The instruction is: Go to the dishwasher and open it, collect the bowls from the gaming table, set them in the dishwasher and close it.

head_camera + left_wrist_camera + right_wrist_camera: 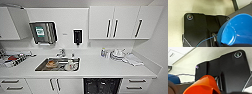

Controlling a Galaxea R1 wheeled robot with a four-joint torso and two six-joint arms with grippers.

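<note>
Blue bowl (238, 31), orange bowl (204, 85), open dishwasher (102, 86)

A white countertop (100, 66) is running along the wall, holding a steel sink (58, 64) with dishes lying in it below a tap (60, 52), while stacked plates (117, 54) and folded cloths (132, 60) are sitting to the right, under white wall cabinets (125, 22) hanging beside a black soap dispenser (77, 36) and a paper-towel dispenser (43, 32).

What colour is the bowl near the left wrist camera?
Bright blue; the bowl shows best in the left wrist view.
</note>
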